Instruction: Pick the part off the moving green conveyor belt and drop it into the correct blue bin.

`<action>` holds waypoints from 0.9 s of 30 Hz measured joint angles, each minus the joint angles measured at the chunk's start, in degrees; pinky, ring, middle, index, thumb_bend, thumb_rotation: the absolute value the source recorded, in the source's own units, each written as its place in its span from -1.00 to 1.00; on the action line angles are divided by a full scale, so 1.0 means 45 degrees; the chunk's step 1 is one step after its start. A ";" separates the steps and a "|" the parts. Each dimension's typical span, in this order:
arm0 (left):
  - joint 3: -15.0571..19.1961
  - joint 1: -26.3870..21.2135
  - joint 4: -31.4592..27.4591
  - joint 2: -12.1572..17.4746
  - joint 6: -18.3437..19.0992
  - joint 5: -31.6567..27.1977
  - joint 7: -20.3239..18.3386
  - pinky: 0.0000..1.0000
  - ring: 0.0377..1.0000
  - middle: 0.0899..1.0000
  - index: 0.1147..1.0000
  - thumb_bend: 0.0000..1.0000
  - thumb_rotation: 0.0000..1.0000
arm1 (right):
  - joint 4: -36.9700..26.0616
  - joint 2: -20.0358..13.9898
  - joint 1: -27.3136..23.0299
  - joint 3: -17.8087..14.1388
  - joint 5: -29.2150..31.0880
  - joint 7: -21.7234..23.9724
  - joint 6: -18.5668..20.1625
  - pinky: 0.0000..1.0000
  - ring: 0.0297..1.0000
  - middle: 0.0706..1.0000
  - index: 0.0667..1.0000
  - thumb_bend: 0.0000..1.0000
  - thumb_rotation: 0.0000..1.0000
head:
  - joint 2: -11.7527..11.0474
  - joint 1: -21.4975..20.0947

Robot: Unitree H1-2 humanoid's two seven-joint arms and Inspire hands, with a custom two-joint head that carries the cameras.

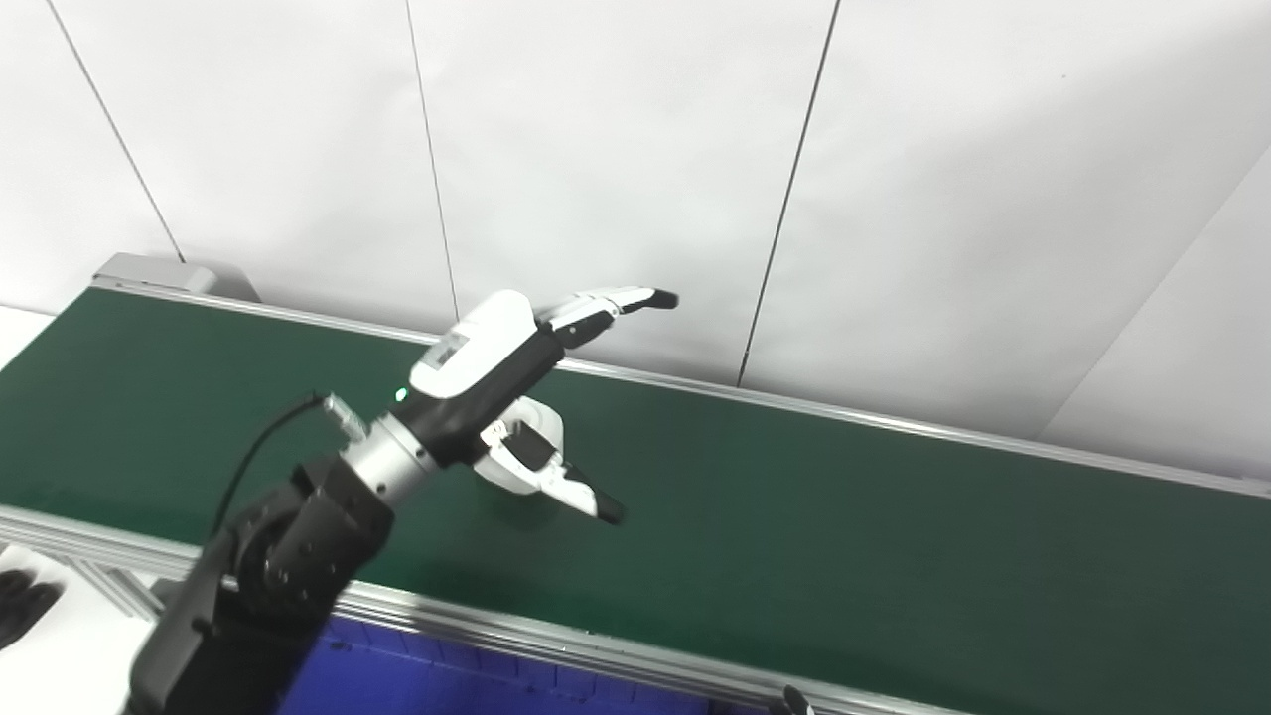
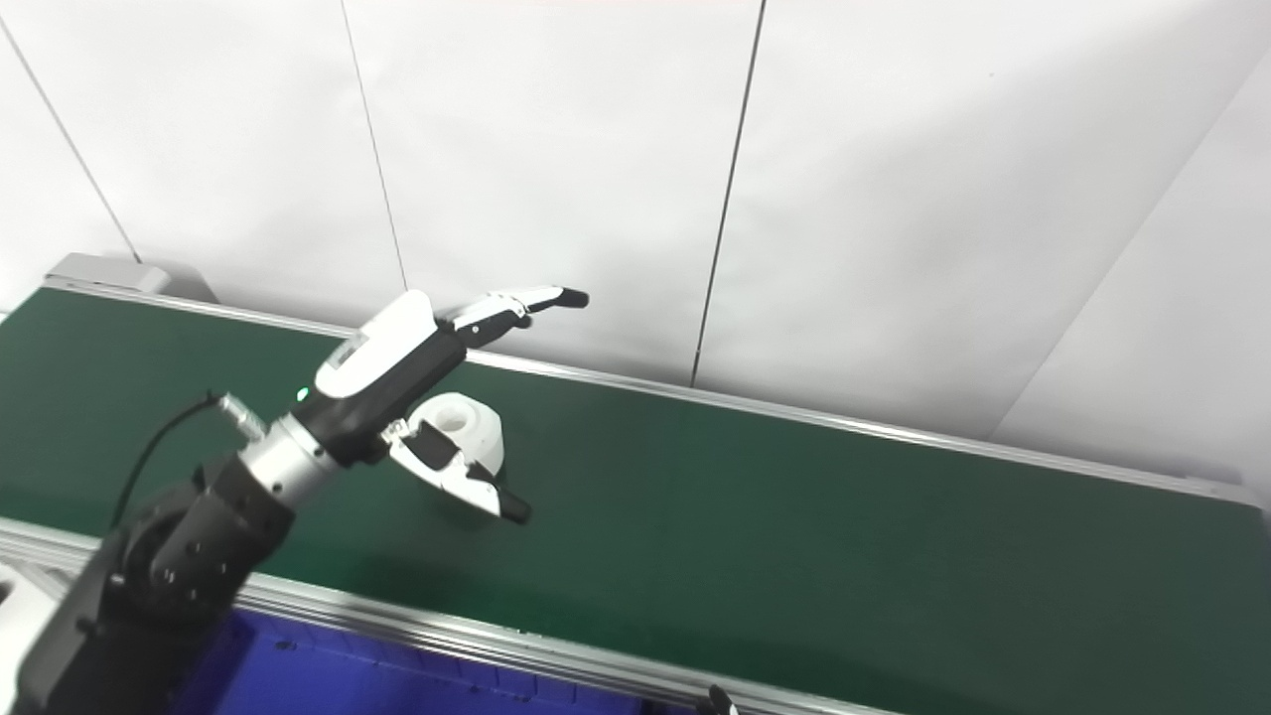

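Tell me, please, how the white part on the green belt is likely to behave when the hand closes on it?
The white part looks like a rigid moulded piece, so it should hold its shape. Its rounded, smooth sides could let it slip or turn between the fingers. It sits squat on the conveyor belt, so tipping seems unlikely. The left hand is open above it.

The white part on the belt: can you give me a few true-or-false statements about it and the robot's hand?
1. The white part sits on the green belt. True.
2. The left hand is closed tight around the part. False: its fingers are spread apart, above and beside the part.
3. The part is already in the blue bin. False: it is on the belt.
4. The bin lies at the belt's near edge. True.
5. The right hand grips the part. False: only the left hand is near it.
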 measured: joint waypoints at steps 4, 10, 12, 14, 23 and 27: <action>-0.0626 -0.0997 0.1248 0.0547 -0.0829 0.1655 -0.0089 0.66 0.72 0.74 0.67 1.00 -0.60 | 0.0003 0.0021 -0.0004 -0.0046 0.0096 0.0052 -0.0005 0.76 0.82 0.89 0.98 0.87 1.00 | 0.0000 -0.0020; -0.1580 -0.2534 0.2910 0.1158 -0.1348 0.3231 -0.0687 0.72 0.75 0.75 0.65 1.00 -0.65 | 0.0016 0.0128 -0.0003 -0.0055 0.0097 0.0113 -0.0006 0.75 0.82 0.89 0.98 0.85 1.00 | 0.0059 -0.0118; -0.1835 -0.2805 0.3316 0.1278 -0.1420 0.3544 -0.0930 0.73 0.74 0.73 0.66 1.00 -0.66 | 0.0016 0.0124 -0.0002 -0.0066 0.0098 0.0127 -0.0008 0.75 0.83 0.89 0.98 0.85 1.00 | 0.0078 -0.0118; -0.2108 -0.3007 0.3800 0.1303 -0.1440 0.3818 -0.1287 0.73 0.74 0.73 0.68 1.00 -0.66 | 0.0015 0.0125 0.0000 -0.0072 0.0100 0.0145 -0.0014 0.75 0.82 0.89 0.98 0.85 1.00 | 0.0117 -0.0137; -0.2978 -0.3514 0.5119 0.1283 -0.1093 0.4389 -0.2677 0.73 0.75 0.75 0.68 1.00 -0.78 | 0.0011 0.0164 0.0060 -0.0129 0.0170 0.0330 -0.0019 0.73 0.81 0.88 0.97 0.86 1.00 | 0.0215 -0.0313; -0.2993 -0.3558 0.5636 0.0698 -0.0061 0.4377 -0.3065 0.63 0.74 0.74 0.67 1.00 -0.73 | 0.0004 0.0232 0.0063 -0.0130 0.0188 0.0408 -0.0019 0.73 0.80 0.87 0.97 0.86 1.00 | 0.0273 -0.0352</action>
